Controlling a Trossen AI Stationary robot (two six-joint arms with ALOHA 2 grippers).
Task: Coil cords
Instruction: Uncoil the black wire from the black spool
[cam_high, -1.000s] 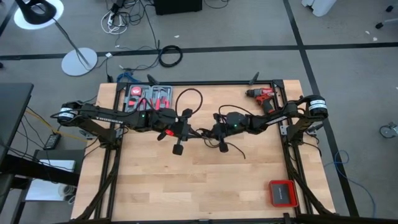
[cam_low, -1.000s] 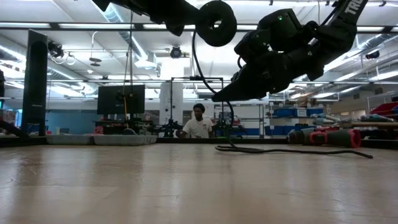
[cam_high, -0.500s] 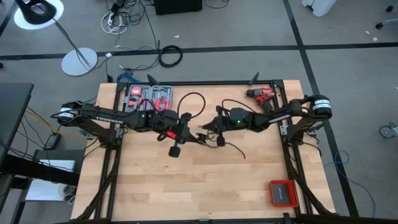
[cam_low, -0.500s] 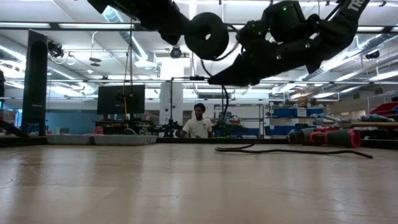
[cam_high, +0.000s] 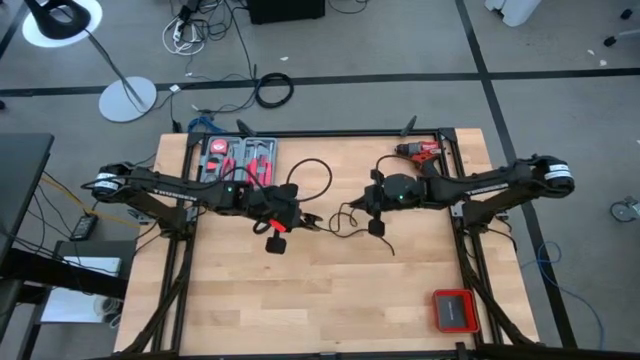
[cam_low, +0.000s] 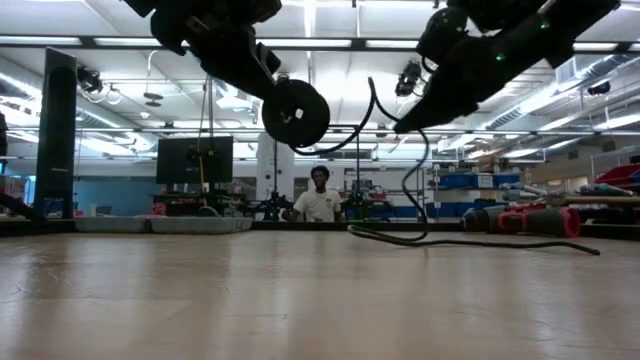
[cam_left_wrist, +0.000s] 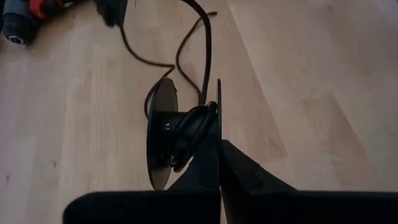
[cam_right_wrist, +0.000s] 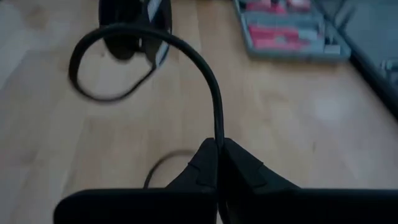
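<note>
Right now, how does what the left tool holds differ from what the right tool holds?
The left tool is shut on a black spool with cord wound around its hub; the right tool is shut on the bare cord itself. The spool is a rigid disc shape, while the cord in the right tool arches upward in a loose curve. Both are black and held above the table.

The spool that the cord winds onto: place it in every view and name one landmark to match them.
High view: spool, left of table centre, under the left gripper.
Low view: dark disc, upper centre.
Left wrist view: edge-on, between the fingers.
Right wrist view: blurred, beyond the cord loop.
Landmark: red drill.
</note>
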